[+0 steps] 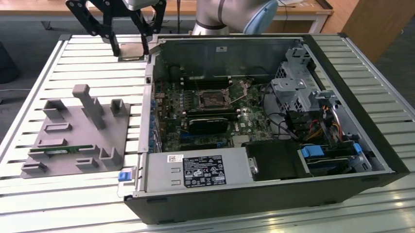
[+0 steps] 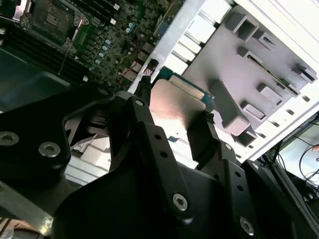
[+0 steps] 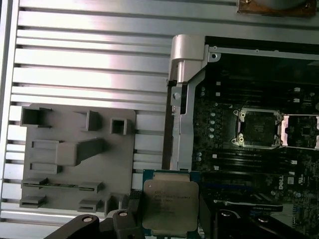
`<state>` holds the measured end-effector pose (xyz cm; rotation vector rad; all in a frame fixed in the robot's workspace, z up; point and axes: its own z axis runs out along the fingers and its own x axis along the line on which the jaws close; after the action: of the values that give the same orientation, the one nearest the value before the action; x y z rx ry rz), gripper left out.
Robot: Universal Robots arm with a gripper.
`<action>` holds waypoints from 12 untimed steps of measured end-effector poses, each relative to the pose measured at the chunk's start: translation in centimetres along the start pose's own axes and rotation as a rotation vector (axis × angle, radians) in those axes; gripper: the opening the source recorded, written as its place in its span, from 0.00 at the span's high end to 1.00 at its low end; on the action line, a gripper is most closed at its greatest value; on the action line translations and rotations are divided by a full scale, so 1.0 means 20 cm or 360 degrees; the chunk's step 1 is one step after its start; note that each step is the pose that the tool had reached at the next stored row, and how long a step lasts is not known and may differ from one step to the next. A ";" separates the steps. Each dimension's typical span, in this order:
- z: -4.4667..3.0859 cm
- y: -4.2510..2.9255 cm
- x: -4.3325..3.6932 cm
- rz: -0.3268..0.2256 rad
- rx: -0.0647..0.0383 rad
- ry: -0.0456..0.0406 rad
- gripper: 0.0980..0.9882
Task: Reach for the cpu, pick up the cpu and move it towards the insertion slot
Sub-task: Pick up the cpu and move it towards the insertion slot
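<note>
My gripper (image 1: 131, 50) hangs over the slatted table just outside the far corner of the open computer case, on the exterior view's left. It is shut on the cpu (image 1: 131, 49), a flat silver square clamped by its edges between the two black fingers. Both wrist views show the cpu (image 3: 169, 201) (image 2: 172, 107) held between the fingers (image 2: 144, 124). The insertion slot (image 1: 213, 98) is the small square socket with a silver frame on the motherboard inside the case; it also appears in the first wrist view as the insertion slot (image 3: 258, 128), some way from the chip.
A grey fixture plate (image 1: 77, 131) with upright posts lies on the table at the exterior view's left, a green memory stick (image 1: 61, 150) set in it. The case wall (image 1: 147, 92) stands between gripper and motherboard. A power supply (image 1: 198, 171) and a drive cage (image 1: 298, 92) fill the case's near and right sides.
</note>
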<state>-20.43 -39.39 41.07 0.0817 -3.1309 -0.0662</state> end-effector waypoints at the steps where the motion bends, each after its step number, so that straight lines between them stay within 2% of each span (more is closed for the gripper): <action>1: 0.000 0.003 -0.011 0.0000 0.0000 0.0000 0.50; 12: 0.001 0.046 -0.108 0.0000 0.0000 0.0000 0.50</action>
<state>-18.33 -38.35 41.07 0.0816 -3.1310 -0.0661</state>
